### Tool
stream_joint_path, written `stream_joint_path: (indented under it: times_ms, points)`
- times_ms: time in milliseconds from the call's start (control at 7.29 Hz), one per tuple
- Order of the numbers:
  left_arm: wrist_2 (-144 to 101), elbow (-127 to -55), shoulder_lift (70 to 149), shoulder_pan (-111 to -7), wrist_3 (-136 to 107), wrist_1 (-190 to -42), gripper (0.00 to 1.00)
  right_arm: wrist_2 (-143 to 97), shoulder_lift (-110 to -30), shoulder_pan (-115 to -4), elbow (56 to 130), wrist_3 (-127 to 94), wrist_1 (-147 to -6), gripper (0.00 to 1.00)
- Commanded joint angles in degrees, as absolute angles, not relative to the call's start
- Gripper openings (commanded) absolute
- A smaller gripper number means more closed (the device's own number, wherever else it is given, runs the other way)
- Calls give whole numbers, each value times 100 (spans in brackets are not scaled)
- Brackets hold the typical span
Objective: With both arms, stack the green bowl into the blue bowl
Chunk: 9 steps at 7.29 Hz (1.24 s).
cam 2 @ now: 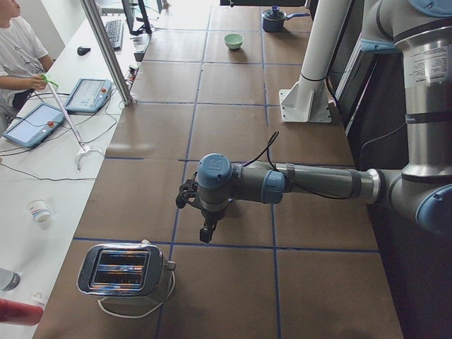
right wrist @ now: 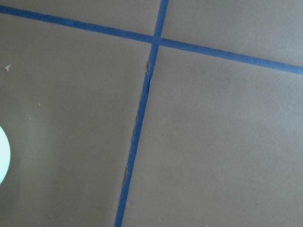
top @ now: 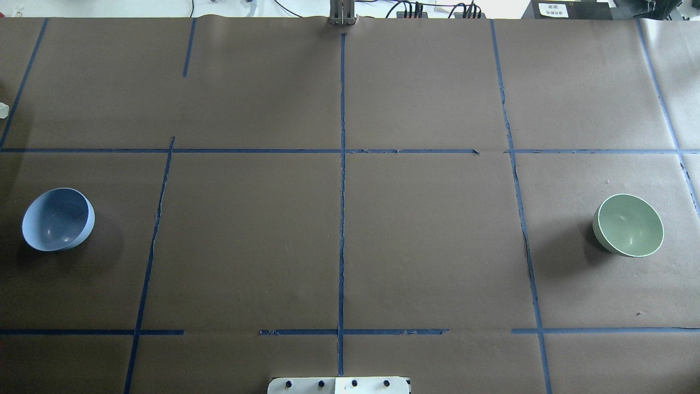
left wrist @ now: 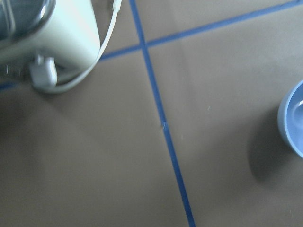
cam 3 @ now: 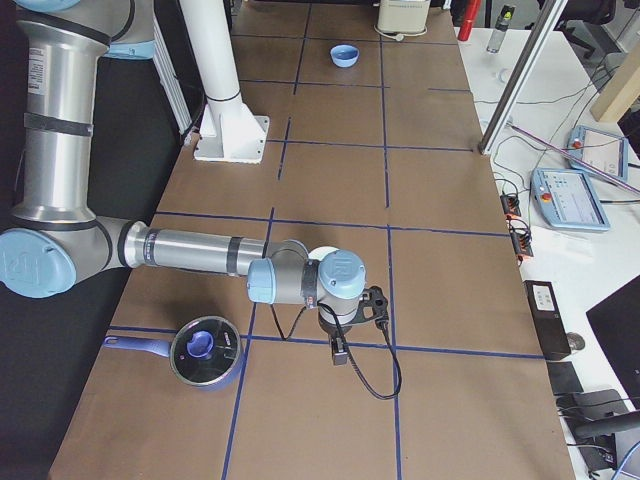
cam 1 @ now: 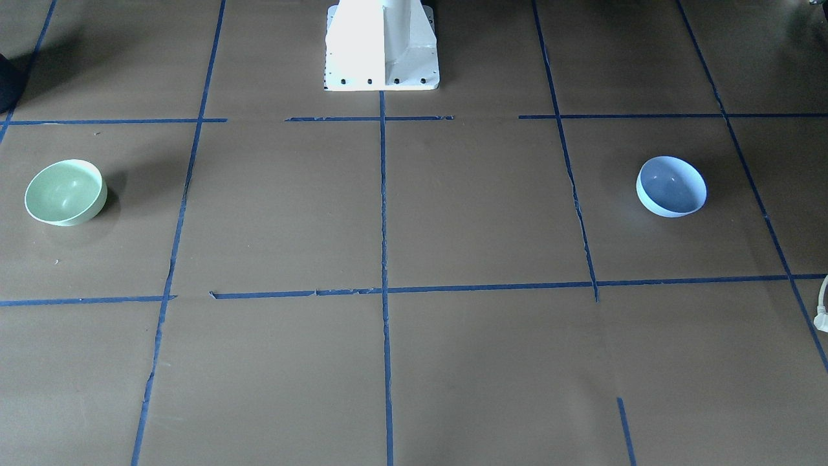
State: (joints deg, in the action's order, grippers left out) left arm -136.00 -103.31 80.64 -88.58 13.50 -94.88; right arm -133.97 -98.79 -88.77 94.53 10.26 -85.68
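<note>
Two bowls sit well apart on the table (top: 426, 246), blue bowl (top: 57, 219) at my left end, green bowl (top: 629, 225) at my right, presumably one apiece for my left end effector (cam 2: 206, 233) and right end effector (cam 3: 340, 352), which hang nearby grasping neither; spread or pressed together, cannot tell.

On the worktop (top: 426, 246) the blue bowl (top: 58, 219) sits far to the robot's left, the green bowl (top: 628, 225) far right; a toaster (cam 2: 123, 272) stands beyond the first, a saucepan (cam 3: 205, 352) beyond the second
</note>
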Motion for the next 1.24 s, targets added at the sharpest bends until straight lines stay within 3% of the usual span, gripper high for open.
stream_joint_path:
  times_ms: [0, 686, 1098]
  points:
    - [-14140, -10073, 8165, -8650, 1371, -9912, 100, -13500, -9905, -8825, 9448, 1011, -8569, 100]
    - [-13108, -9993, 7736, -6642, -3215, -12352, 100, -13535, -9905, -8754, 9448, 1011, -8561, 100]
    - [-11991, -9906, 7734, -5495, -4516, -12718, 98, -13535, -9905, -8754, 9440, 1011, -8561, 100]
